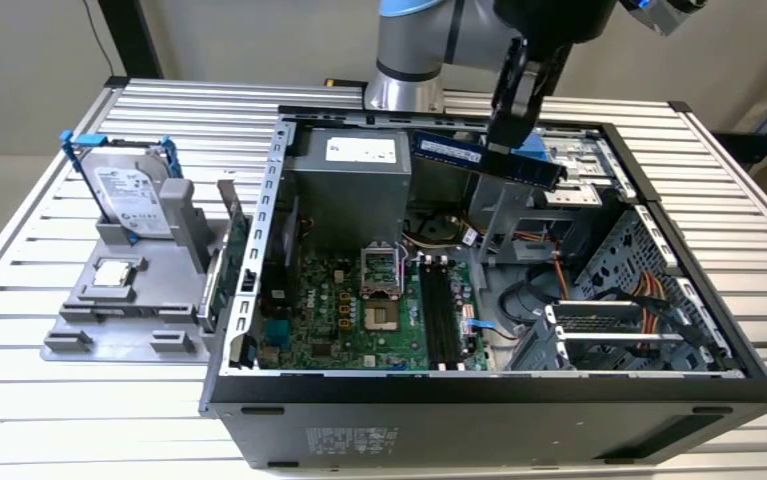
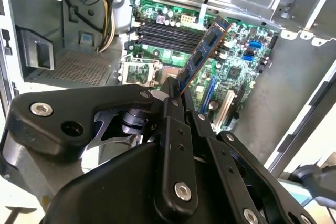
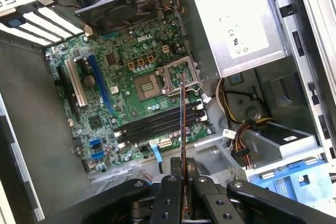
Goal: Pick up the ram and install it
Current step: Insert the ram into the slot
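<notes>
ram (image 1: 453,150) being held clamped between the fingers (image 1: 514,95) of the gripper (image 1: 506,148) above the open computer case (image 1: 490,388), its gripped part being covered by them, arm (image 1: 410,50) being cut off at the exterior view's upper edge

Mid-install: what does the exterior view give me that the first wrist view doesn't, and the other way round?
The exterior view adds the hard drive and CPU chip on the grey holder beside the case, and the ram held above the open case. The first wrist view adds the ram edge-on, crossing the memory slots in the picture. Shared: the end effector shut on the ram, the motherboard, and the power supply.
</notes>
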Robot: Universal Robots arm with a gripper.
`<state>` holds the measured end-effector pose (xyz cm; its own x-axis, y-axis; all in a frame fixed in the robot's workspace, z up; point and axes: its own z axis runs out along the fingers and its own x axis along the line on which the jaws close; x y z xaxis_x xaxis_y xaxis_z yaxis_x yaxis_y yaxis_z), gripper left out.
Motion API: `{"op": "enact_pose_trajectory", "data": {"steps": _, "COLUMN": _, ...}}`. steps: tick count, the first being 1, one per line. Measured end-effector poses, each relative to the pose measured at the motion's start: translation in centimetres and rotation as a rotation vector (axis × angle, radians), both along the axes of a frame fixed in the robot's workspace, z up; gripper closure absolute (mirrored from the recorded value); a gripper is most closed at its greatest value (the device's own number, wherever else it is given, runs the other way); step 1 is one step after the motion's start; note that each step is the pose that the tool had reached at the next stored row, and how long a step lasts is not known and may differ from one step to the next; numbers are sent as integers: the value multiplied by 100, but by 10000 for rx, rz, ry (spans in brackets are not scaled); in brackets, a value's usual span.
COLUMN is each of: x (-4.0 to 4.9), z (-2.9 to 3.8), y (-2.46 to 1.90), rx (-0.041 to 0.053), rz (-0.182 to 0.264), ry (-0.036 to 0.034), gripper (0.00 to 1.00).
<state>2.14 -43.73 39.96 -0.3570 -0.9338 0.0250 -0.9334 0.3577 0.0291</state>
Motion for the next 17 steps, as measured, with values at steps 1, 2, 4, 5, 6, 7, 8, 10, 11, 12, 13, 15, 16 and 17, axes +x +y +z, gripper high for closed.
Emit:
{"op": "enact_pose_trajectory", "data": {"steps": 1, "x": 0, "z": 0, "y": 0, "rx": -3, "rz": -70, "ry": 0, "gripper": 100}}
{"op": "enact_pose_trajectory", "data": {"steps": 2, "x": 0, "z": 0, "y": 0, "rx": -4, "rz": -139, "ry": 0, "gripper": 100}}
{"op": "enact_pose_trajectory", "data": {"steps": 4, "x": 0, "z": -1, "y": 0, "rx": -8, "rz": -274, "ry": 0, "gripper": 100}}
{"op": "enact_pose_trajectory", "data": {"steps": 5, "x": 0, "z": -1, "y": 0, "rx": -9, "rz": -341, "ry": 0, "gripper": 100}}
{"op": "enact_pose_trajectory", "data": {"steps": 6, "x": 0, "z": -1, "y": 0, "rx": -11, "rz": -411, "ry": 0, "gripper": 100}}
{"op": "enact_pose_trajectory", "data": {"steps": 7, "x": 0, "z": -1, "y": 0, "rx": -13, "rz": -483, "ry": -1, "gripper": 100}}
{"op": "enact_pose_trajectory", "data": {"steps": 8, "x": 0, "z": -1, "y": 0, "rx": -15, "rz": -551, "ry": -1, "gripper": 100}}
{"op": "enact_pose_trajectory", "data": {"steps": 10, "x": 0, "z": -1, "y": 0, "rx": -18, "rz": -706, "ry": 0, "gripper": 100}}
{"op": "enact_pose_trajectory", "data": {"steps": 11, "x": 0, "z": -1, "y": 0, "rx": -18, "rz": -794, "ry": 0, "gripper": 100}}
{"op": "enact_pose_trajectory", "data": {"steps": 12, "x": 0, "z": -1, "y": 0, "rx": -18, "rz": -878, "ry": 0, "gripper": 100}}
{"op": "enact_pose_trajectory", "data": {"steps": 13, "x": 0, "z": -1, "y": 0, "rx": -20, "rz": -964, "ry": 0, "gripper": 100}}
{"op": "enact_pose_trajectory", "data": {"steps": 15, "x": 0, "z": -2, "y": 0, "rx": -20, "rz": -1130, "ry": 0, "gripper": 100}}
{"op": "enact_pose_trajectory", "data": {"steps": 16, "x": 0, "z": -1, "y": 0, "rx": -22, "rz": -1228, "ry": 0, "gripper": 100}}
{"op": "enact_pose_trajectory", "data": {"steps": 17, "x": 0, "z": -1, "y": 0, "rx": -21, "rz": -1344, "ry": 0, "gripper": 100}}
